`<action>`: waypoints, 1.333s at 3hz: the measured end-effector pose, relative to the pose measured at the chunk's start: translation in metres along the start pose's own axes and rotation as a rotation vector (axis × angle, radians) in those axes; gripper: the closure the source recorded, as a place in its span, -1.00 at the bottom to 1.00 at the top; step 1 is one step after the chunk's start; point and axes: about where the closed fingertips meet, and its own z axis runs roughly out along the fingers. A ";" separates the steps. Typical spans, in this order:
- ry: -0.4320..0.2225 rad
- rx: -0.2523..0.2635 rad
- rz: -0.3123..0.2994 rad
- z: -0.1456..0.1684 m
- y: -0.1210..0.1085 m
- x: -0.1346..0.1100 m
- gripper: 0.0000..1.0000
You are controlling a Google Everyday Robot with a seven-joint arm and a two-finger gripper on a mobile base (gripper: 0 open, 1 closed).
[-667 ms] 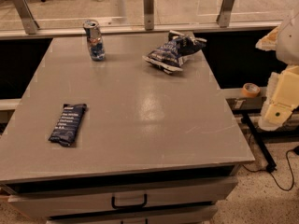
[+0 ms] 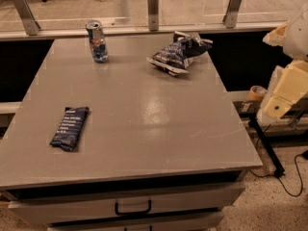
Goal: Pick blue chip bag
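The blue chip bag (image 2: 177, 53) lies crumpled and puffy at the far right of the grey table (image 2: 144, 124), dark blue with white lettering. My gripper (image 2: 278, 102) is at the end of the cream arm at the right edge of the view. It is off the table's right side, well to the right of the bag and nearer to me, and touches nothing.
A blue-and-silver drink can (image 2: 97, 41) stands upright at the far left. A flat dark-navy bar packet (image 2: 70, 127) lies near the front left. A drawer handle (image 2: 133, 208) sits below the front edge. A railing with glass runs behind the table. Cables lie on the floor at the right.
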 end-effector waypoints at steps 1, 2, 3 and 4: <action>-0.164 0.044 0.093 0.022 -0.036 -0.022 -1.00; -0.314 0.076 0.183 0.056 -0.083 -0.032 -1.00; -0.412 0.112 0.277 0.098 -0.113 -0.035 -1.00; -0.478 0.197 0.361 0.124 -0.151 -0.056 -1.00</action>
